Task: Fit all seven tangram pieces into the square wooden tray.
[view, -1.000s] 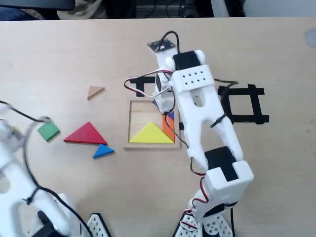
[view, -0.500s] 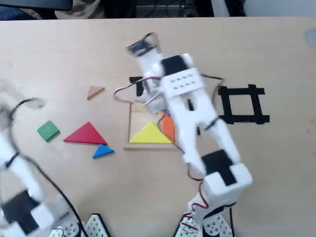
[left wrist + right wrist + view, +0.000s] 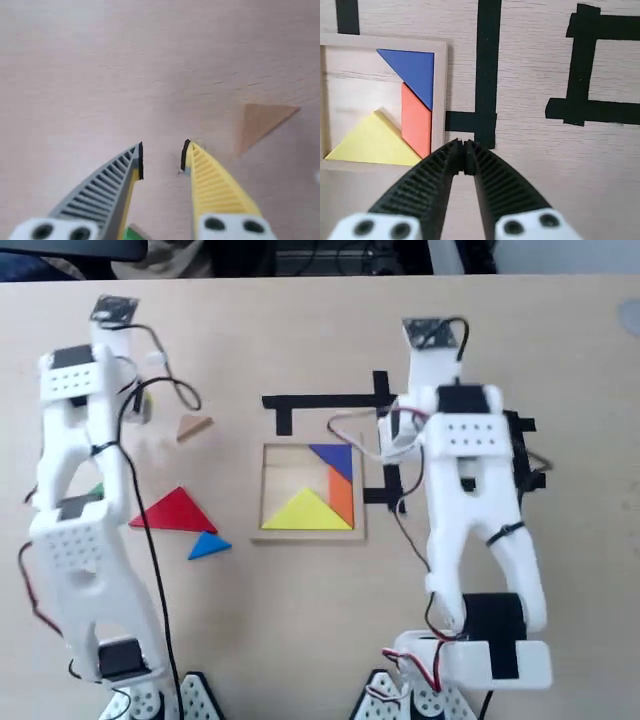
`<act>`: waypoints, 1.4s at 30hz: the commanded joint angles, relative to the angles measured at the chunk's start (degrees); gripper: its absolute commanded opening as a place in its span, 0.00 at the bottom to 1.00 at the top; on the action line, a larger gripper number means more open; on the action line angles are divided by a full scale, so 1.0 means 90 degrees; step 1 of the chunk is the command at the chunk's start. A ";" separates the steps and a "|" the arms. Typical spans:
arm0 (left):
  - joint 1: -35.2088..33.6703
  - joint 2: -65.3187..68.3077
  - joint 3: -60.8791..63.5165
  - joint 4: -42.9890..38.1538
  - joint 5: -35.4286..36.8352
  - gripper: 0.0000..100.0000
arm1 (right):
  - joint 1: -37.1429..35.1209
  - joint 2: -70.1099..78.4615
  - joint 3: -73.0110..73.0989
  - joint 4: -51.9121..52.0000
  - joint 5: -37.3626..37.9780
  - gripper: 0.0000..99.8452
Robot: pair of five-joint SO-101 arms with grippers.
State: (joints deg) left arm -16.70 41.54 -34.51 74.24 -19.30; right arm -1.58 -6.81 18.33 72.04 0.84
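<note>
Two arms stretch forward over the table: the left gripper hangs with fingers spread just beside the tan triangle, the right gripper with tips pressed together over black tape beside the square wooden tray. Inside lie a yellow triangle, a blue triangle and an orange parallelogram; a red triangle and a small blue triangle lie outside.

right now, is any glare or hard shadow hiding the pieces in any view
high view: even light, no glare on the tray, no hard shadows on the table; right wrist view: blue triangle, orange piece and yellow triangle evenly lit, nothing washed out; left wrist view: tan triangle lies clear of any shadow from the left gripper.
</note>
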 commanded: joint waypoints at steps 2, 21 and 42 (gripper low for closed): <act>0.0542 0.0947 -0.2437 0.1035 0.0313 0.15 | -0.0215 -0.0425 0.0933 -0.1192 -0.0147 0.01; 0.0679 0.4054 -0.6774 0.2950 0.0400 0.15 | -0.0567 -0.0444 0.1236 -0.1338 -0.0137 0.01; 0.0884 0.4083 -0.6178 0.2969 0.0420 0.15 | -0.0557 -0.0444 0.1333 -0.1455 -0.0117 0.01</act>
State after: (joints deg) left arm -10.20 79.43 -90.68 100.35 -15.08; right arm -5.63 -8.57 30.64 59.74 -0.22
